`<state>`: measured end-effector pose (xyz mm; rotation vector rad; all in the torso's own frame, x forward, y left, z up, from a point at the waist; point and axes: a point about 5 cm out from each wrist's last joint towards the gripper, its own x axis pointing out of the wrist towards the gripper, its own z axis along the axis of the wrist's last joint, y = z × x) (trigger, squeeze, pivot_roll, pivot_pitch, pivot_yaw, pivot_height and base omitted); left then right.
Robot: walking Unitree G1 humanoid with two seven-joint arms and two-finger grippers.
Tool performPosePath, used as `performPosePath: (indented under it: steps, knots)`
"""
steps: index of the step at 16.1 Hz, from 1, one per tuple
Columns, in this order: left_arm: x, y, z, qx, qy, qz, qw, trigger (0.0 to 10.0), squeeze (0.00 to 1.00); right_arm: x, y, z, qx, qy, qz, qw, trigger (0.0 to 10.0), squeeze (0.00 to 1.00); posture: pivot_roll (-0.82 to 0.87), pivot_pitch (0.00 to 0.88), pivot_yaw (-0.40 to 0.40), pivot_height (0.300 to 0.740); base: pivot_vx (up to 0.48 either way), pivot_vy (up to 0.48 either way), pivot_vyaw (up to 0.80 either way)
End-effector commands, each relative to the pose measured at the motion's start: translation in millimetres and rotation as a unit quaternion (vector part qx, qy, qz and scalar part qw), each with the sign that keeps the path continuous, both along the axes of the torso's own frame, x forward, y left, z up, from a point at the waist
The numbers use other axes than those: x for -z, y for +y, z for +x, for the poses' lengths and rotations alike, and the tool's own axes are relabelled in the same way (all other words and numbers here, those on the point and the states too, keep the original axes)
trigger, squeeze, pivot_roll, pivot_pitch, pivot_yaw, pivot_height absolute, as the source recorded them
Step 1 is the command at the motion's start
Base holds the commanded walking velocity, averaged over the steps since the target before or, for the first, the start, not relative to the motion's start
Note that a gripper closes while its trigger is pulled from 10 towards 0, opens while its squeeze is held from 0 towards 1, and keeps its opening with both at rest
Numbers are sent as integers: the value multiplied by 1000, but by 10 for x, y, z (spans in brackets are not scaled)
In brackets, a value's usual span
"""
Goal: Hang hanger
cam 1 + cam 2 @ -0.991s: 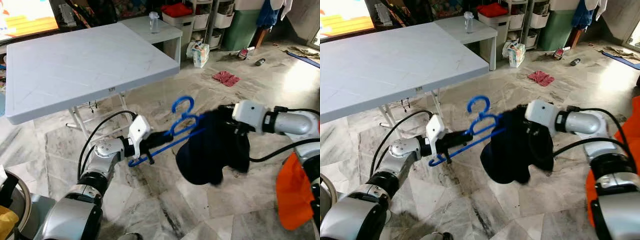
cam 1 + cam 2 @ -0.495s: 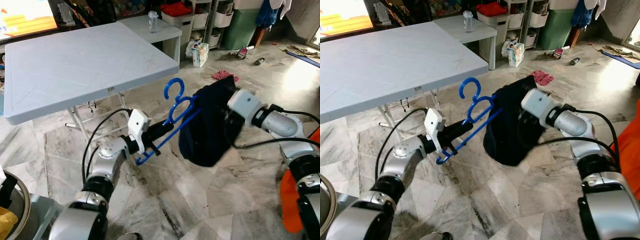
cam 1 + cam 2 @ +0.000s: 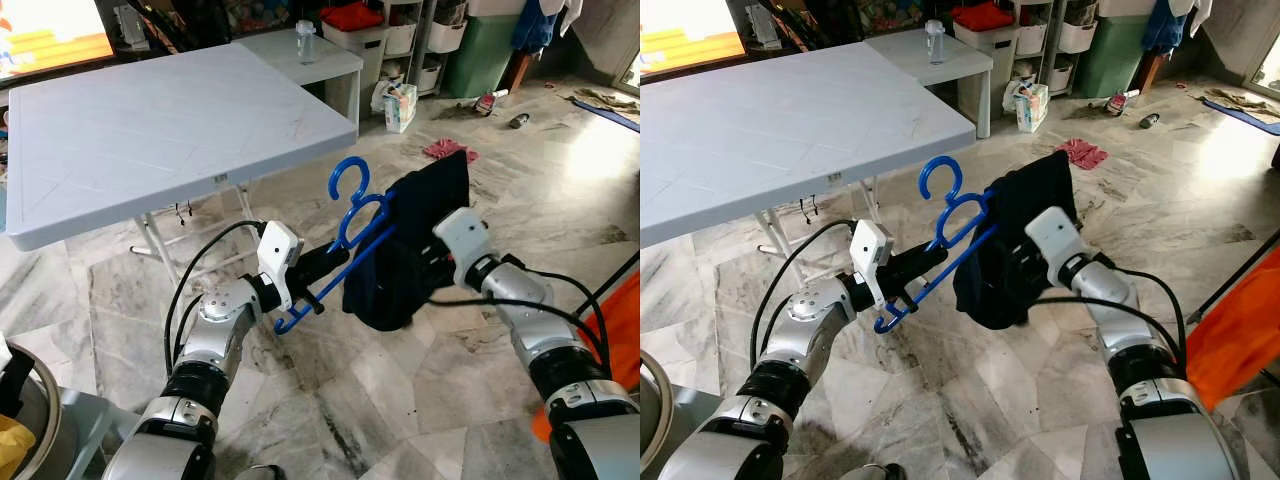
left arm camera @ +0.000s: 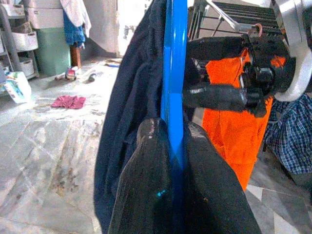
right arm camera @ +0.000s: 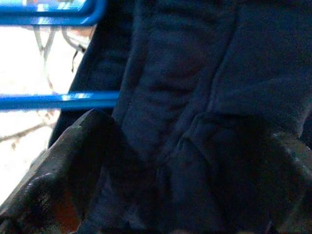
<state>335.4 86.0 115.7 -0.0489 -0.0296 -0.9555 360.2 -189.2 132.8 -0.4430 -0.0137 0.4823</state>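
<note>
Blue hanger (image 3: 345, 235): pinched by its upper shoulder arm in the left claw (image 3: 325, 265), held mid-air over open marble floor (image 3: 440, 400), just off the white table (image 3: 150, 120) edge. Dark garment (image 3: 405, 250): draped on the hanger's far end, gathered between the right claw's (image 5: 161, 161) spread fingers.
</note>
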Motion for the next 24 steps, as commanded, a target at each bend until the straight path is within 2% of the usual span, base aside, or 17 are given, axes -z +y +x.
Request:
performPosePath:
  steps: [1,2,4,5,6,7,12,14,18,24]
  knots:
    - [-113,11,12,1,-23,-7,1000,0,0,27,-8,-12,10,9,15,1000,10000,192,-39,0,24,740,0,0,0]
    - [-117,11,9,1,-23,-7,1000,0,0,30,-13,-12,14,8,15,1000,10000,0,-39,0,24,740,0,0,0]
    - [-169,-6,-6,8,-31,-9,999,0,0,102,-33,-4,40,25,9,999,10000,0,-35,0,21,740,0,0,0]
    - [-224,-34,-29,16,-38,-17,999,0,0,176,-12,6,68,33,-9,997,10000,0,-29,0,19,740,0,0,0]
    - [-233,-40,-39,18,-39,-19,999,0,0,199,12,18,83,37,-5,996,471,0,-26,0,16,740,0,0,0]
    - [-235,-40,-43,18,-38,-19,999,0,0,207,21,27,94,37,-3,995,0,0,-25,0,15,740,0,0,0]
    - [-289,-69,-88,28,-41,-25,998,0,0,195,22,84,149,26,-11,988,0,0,-21,0,8,740,0,0,0]
    - [-314,-74,-101,30,-43,-26,998,0,0,143,-47,114,187,9,-8,982,0,0,-21,0,6,740,0,0,0]
    - [-329,-105,-138,38,-41,-30,998,0,0,125,-190,117,249,11,53,967,0,0,-23,0,6,740,0,0,0]
    - [-282,-103,-155,37,-32,-20,999,0,0,107,-239,127,277,26,147,949,0,0,-28,0,7,740,0,0,0]
